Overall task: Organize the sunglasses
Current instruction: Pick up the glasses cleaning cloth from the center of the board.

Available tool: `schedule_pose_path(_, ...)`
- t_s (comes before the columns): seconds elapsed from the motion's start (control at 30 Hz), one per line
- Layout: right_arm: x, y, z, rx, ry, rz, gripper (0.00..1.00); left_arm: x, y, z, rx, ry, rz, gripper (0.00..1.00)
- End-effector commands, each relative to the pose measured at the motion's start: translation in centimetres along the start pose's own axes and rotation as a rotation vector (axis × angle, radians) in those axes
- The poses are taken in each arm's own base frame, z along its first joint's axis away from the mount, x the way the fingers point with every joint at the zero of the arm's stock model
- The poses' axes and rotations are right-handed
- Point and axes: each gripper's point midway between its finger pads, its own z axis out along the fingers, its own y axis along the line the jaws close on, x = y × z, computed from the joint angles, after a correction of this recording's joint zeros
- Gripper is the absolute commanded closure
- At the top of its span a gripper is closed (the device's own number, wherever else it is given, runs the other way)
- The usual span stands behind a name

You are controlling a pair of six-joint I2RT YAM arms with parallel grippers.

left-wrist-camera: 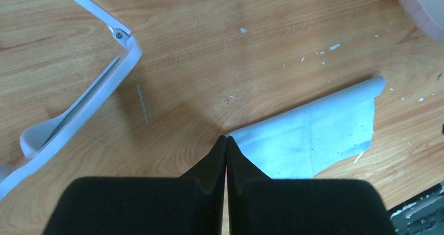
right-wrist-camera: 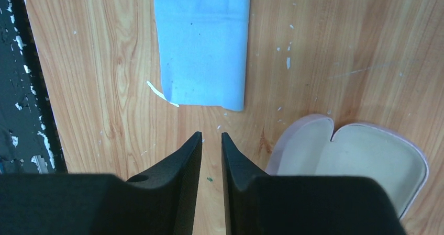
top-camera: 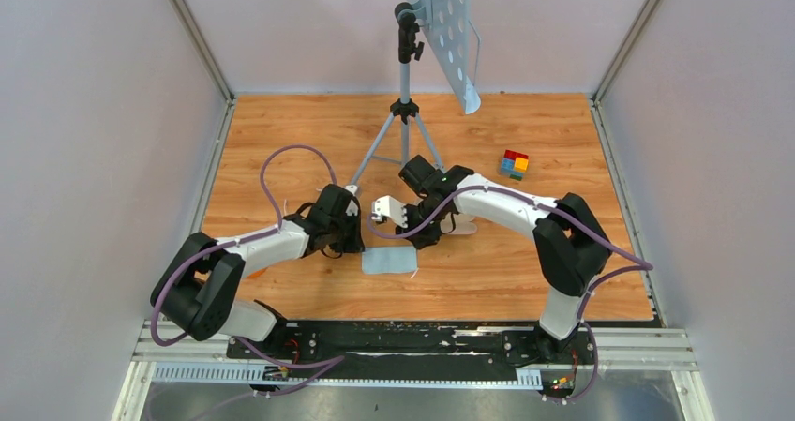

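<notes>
White-framed sunglasses (left-wrist-camera: pixel 89 101) are seen lying on the table (left-wrist-camera: pixel 220 57), outside the open, empty pink case (right-wrist-camera: pixel 366 161); stowing is judged not yet done. The left gripper (left-wrist-camera: pixel 226 154) is pressed together on a corner of the blue cloth; the right gripper (right-wrist-camera: pixel 211 141) is slightly parted and empty.

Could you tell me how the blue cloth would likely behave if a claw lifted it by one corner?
The blue cloth probably hangs limp: it lies thin and flat with one corner curled. It looks light, so a push would likely wrinkle or slide it on the table.
</notes>
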Motion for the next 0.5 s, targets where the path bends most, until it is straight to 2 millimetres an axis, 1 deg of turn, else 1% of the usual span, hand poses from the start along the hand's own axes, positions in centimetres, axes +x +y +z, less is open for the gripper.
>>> schedule_pose_path(0.0, -0.6, 0.9, 1.3, -0.041, -0.011, -0.035, 0.75, 0.8, 0.3, 0.2, 0.011, 0.004, -0.021, 1.0)
schedule_pose_path(0.17, -0.4, 0.9, 2.3, -0.052, 0.005, -0.051, 0.75, 0.4, 0.2, -0.3, 0.012, -0.021, -0.02, 1.0)
schedule_pose_path(0.3, 0.0, 0.7, 3.2, -0.051, 0.026, -0.064, 0.75, 0.5, 0.3, -0.3, 0.007, -0.015, -0.019, 1.0)
schedule_pose_path(0.47, 0.4, 0.2, 3.7, -0.029, 0.038, -0.075, 0.74, 0.6, 0.3, -0.3, 0.009, -0.013, -0.017, 1.0)
